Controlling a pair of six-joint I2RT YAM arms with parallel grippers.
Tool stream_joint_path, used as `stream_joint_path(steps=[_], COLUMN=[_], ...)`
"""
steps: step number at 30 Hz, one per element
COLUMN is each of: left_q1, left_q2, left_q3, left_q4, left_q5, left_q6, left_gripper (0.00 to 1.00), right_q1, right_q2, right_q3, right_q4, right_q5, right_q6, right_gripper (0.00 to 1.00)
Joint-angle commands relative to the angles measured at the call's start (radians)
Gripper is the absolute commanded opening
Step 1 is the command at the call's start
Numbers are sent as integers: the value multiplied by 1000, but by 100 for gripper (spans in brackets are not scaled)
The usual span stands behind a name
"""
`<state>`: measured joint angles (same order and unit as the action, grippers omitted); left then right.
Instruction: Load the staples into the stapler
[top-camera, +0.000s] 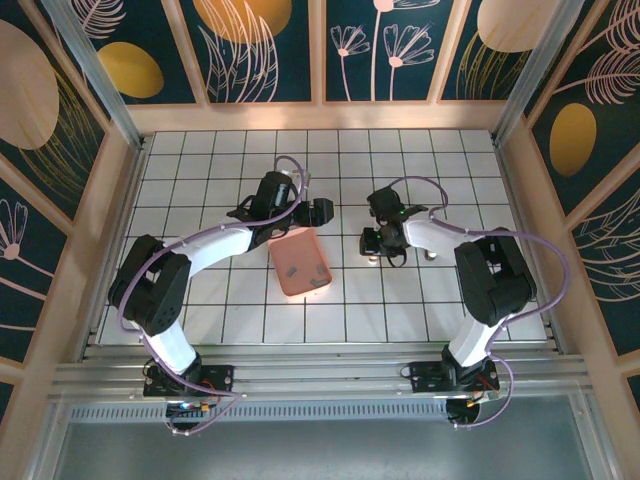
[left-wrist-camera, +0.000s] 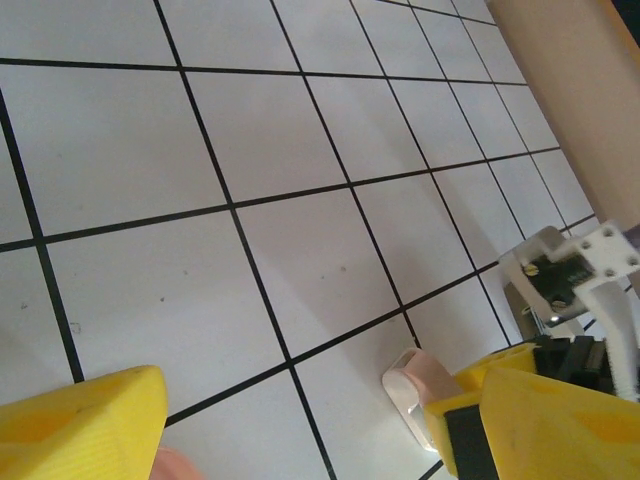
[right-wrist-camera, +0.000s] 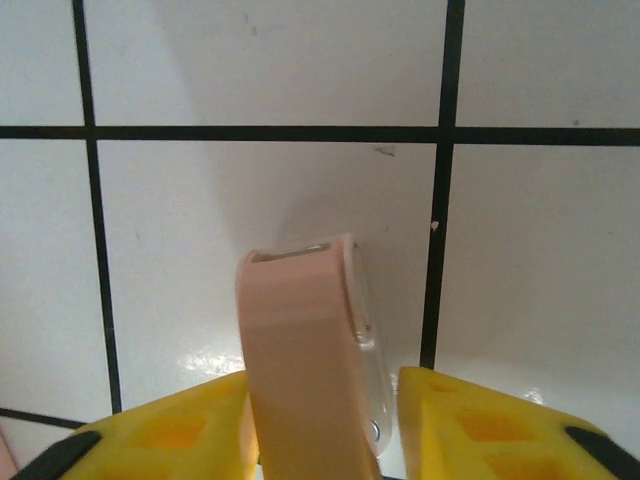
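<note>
The pale pink and white stapler (right-wrist-camera: 305, 350) stands on end on the white tiles, and my right gripper (right-wrist-camera: 320, 405) is closing on its lower body. From the left wrist view the stapler (left-wrist-camera: 415, 385) pokes out from the right gripper's yellow finger. My left gripper (left-wrist-camera: 310, 440) is open with bare tile between its fingers, just left of the stapler. From above, the left gripper (top-camera: 320, 211) hovers at the far edge of the salmon-pink tray (top-camera: 290, 250), and the right gripper (top-camera: 378, 243) is to the tray's right. Small dark staples (top-camera: 318, 283) lie in the tray's near right corner.
The right arm's white wrist bracket (left-wrist-camera: 570, 275) sits close to my left gripper's right finger. A wooden wall (left-wrist-camera: 580, 90) borders the tiled table on the right. Open tiles (top-camera: 200, 170) stretch across the far part of the table.
</note>
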<state>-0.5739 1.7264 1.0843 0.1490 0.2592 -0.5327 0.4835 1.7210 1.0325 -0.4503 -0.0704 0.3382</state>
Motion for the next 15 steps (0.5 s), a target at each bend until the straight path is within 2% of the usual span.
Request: stream_joint_path(steps=[1,6,9,15], left_q1=[4,4,3,3], left_q2=[-32,-31,-30,-32], left_q3=[1,6,10,18], left_q4=[-11,-17,-19,-24], left_q5=[-12,-17,-18,-21], left_q6=[-1,3,3,6], left_gripper=[81,82,81,82], right_q1=[10,11,-9,-118], right_q2=[24,-12,-51,-131], right_q3=[33,39,32,-38], right_q4=[-28,-46,-66,-71], right_q5=[42,80,102,103], right_q6=[-23,-28,-26,-32], right_gripper=[31,19,18,18])
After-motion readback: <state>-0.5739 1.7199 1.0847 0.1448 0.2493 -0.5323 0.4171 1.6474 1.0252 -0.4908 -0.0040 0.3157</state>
